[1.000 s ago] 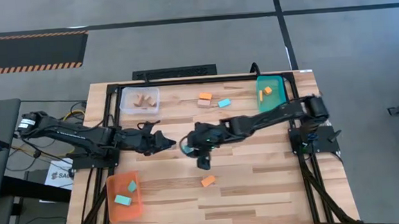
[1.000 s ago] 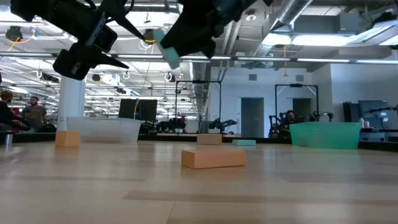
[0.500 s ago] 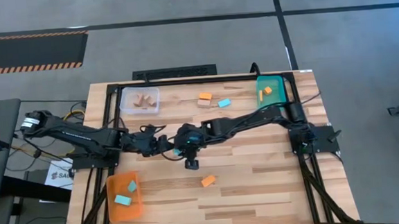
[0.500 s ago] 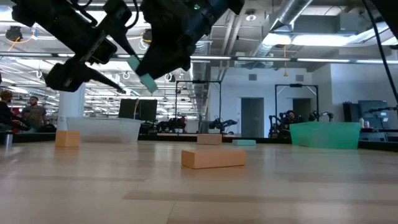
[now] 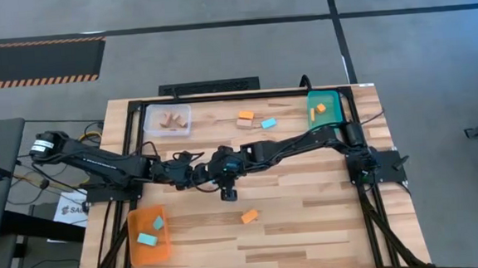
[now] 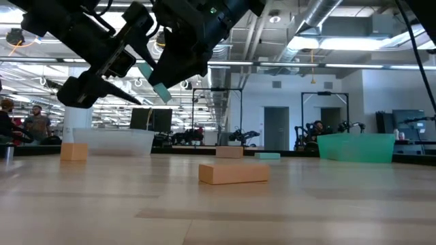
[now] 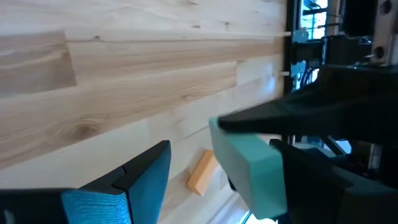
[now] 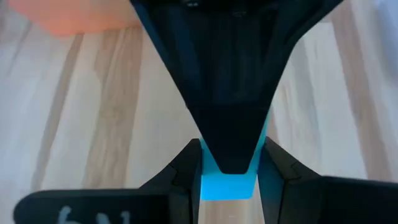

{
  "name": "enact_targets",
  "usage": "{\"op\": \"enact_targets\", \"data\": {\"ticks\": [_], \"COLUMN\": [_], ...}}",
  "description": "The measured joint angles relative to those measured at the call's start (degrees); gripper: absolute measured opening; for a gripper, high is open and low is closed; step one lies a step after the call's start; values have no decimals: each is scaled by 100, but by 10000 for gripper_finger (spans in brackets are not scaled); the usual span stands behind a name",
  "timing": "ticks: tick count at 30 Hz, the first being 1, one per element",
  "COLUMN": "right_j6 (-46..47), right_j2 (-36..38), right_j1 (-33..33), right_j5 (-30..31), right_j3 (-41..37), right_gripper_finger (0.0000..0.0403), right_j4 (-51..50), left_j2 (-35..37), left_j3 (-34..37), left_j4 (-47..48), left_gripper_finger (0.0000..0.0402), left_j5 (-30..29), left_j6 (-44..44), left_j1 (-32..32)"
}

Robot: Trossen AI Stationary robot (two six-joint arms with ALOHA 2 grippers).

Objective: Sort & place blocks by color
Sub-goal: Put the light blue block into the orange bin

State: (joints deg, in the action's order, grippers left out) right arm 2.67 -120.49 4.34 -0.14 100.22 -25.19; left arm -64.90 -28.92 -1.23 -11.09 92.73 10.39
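Above the middle of the wooden table (image 5: 310,213), the right gripper (image 6: 163,85) pinches a light blue block (image 6: 161,90) between its fingers and holds it in the air, clear of the tabletop. In the right wrist view the held block (image 8: 227,180) shows squeezed between the two dark fingers (image 8: 180,171). The left gripper (image 5: 198,175) sits just beside it, its jaws spread wide around the same block (whether they actually touch it cannot be told from these views); in the left wrist view the teal-blue block (image 7: 249,168) fills the gap ahead of the blue-padded finger (image 7: 134,186).

Below the grippers, an orange block (image 5: 248,216) lies alone on the table. Farther back, another orange block (image 5: 245,115) and a light blue block (image 5: 268,123) lie near each other. The clear tray (image 5: 148,113) at the back left holds tan wooden blocks (image 5: 170,118). The teal tray (image 5: 333,116) at the back right holds an orange block (image 5: 321,108). The orange tray (image 5: 138,252) at the front left holds two light blue blocks (image 5: 148,238).
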Motion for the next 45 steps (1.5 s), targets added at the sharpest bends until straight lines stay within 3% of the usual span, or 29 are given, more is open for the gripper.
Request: {"op": "enact_targets", "data": {"ticks": [7, 16, 21, 26, 32, 36, 41, 45], "right_j6": [-187, -620, -573, -425, -416, -416, -346, -266], "right_j2": [-4, -7, 139, 626, 1166, 1275, 1296, 1296], "right_j1": [2, 96, 111, 70, 33, 12, -93, -168], "right_j5": [303, 416, 152, -373, -433, -453, -446, -449], "right_j3": [-2, -9, -4, 0, -116, -174, -349, -487], "right_gripper_finger": [109, 156, 207, 244, 246, 244, 243, 243], "right_j4": [-6, 46, -214, -1211, -2084, -2372, -2468, -2427], "left_j2": [-62, -70, -12, 272, 307, 295, 264, 138], "left_j3": [-6, 1, -202, -1021, -2367, -2562, -2246, -2043], "left_j4": [-57, -238, 483, 2411, 5257, 6069, 5924, 5934], "left_gripper_finger": [195, 27, 27, 27, 27, 27, 27, 27], "left_j5": [-132, -220, 243, 777, 1762, 2074, 1992, 1806], "left_j6": [84, -523, -1289, -2311, -3183, -2471, -923, -202], "left_j1": [-4, -59, -92, -18, 597, 1548, 3041, 3780]}}
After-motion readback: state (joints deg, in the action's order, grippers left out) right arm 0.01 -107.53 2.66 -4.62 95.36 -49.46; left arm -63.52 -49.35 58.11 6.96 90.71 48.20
